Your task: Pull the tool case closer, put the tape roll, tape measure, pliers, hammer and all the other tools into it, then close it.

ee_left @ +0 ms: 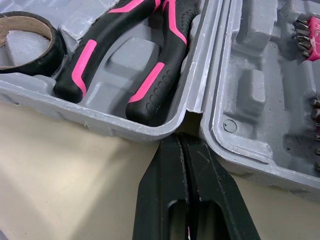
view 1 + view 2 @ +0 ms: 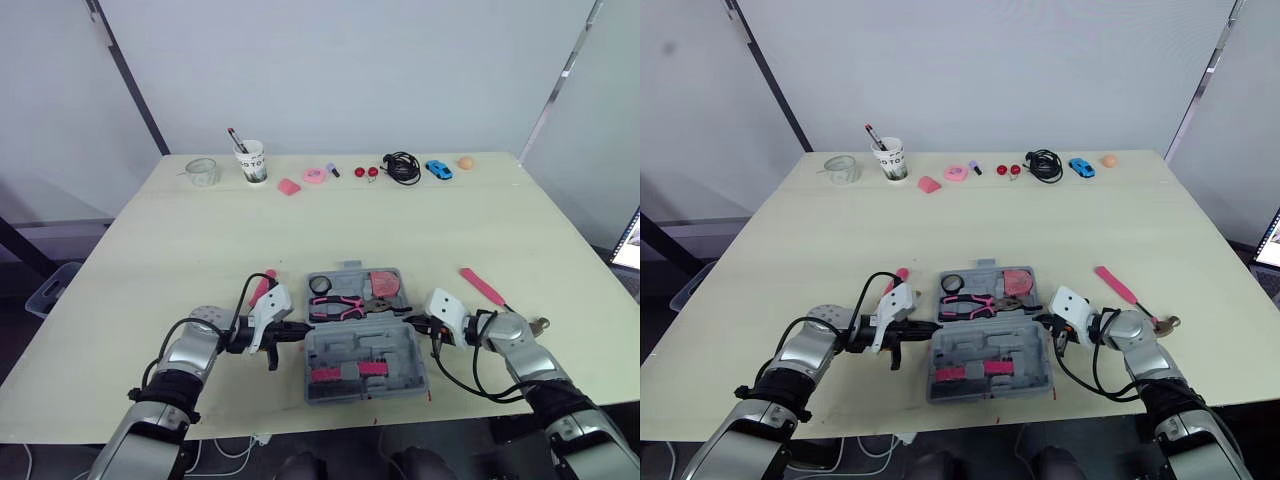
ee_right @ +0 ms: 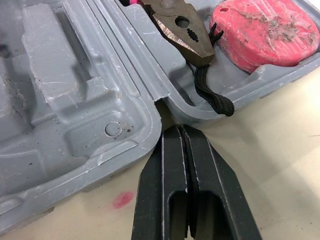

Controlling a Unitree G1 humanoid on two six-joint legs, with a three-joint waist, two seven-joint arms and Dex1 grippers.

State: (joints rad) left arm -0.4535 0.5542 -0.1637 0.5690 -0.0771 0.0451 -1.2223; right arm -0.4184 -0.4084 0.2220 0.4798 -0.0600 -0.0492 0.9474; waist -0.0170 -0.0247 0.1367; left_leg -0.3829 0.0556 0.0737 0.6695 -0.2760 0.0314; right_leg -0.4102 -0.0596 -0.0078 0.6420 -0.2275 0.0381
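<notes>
The grey tool case (image 2: 366, 346) lies open near the table's front edge. Its far half holds a black tape roll (image 2: 321, 285), pink-handled pliers (image 2: 338, 307) and a pink tape measure (image 2: 384, 283). The near half carries pink bit holders. My left gripper (image 2: 303, 327) is shut, and its tips (image 1: 181, 142) touch the case's left hinge notch. My right gripper (image 2: 408, 321) is also shut, with its tips (image 3: 179, 132) at the right hinge notch. A pink-handled hammer (image 2: 485, 287) lies on the table right of the case. Left of the case rests another pink-handled tool (image 2: 262, 288).
Along the far edge stand a glass jar (image 2: 202, 171), a paper cup with a pen (image 2: 252, 160), a pink eraser (image 2: 289, 187), a pink ring (image 2: 314, 175), a black cable (image 2: 402, 167), a blue toy car (image 2: 438, 169) and an orange ball (image 2: 465, 161).
</notes>
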